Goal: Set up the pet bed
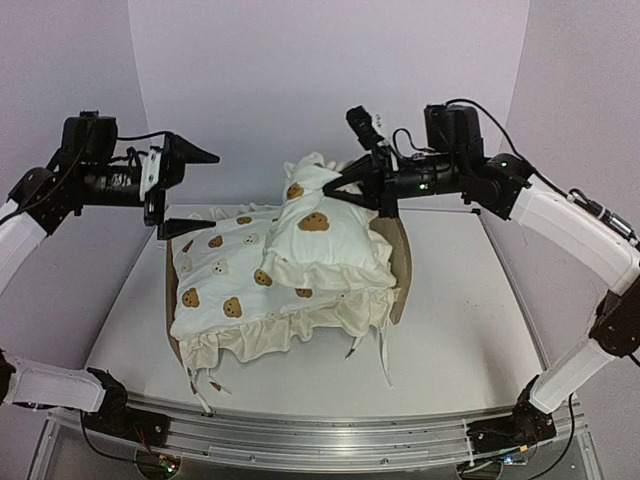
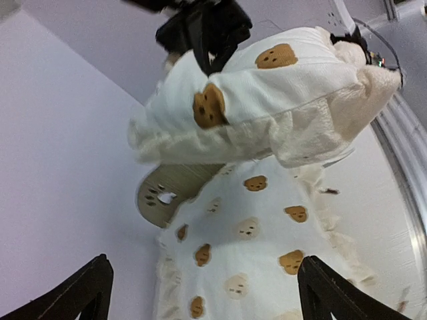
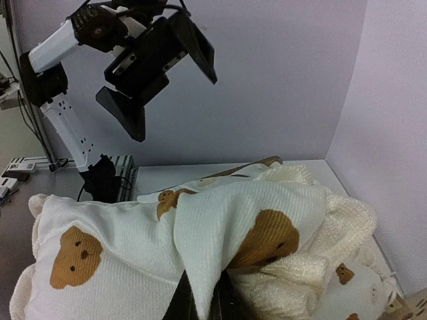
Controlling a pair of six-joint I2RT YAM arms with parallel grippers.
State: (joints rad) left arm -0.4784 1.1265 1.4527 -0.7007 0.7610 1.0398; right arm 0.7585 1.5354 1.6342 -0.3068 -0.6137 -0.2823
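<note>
Pet bed (image 1: 403, 270) mostly hidden
Frame sits under bedding (image 1: 225, 285) & pillow (image 1: 325, 235), only edges show; right end effector (image 3: 200, 303) tips buried in pillow fabric, cut off at btm edge.

1. We saw that the left gripper (image 1: 190, 192) had matte black, wedge-shaped fingers (image 3: 123, 113) tapering to points.
2. Just behind that pincer we noted a white bracket (image 1: 152, 172) and a black motor housing (image 1: 88, 135).
3. Behind the right gripper (image 1: 336, 183) we saw black joints, a green light (image 1: 424, 185) and a looping black cable (image 1: 480, 104).
4. Farther back from both pincers we found smooth white link covers (image 1: 575, 228).
</note>
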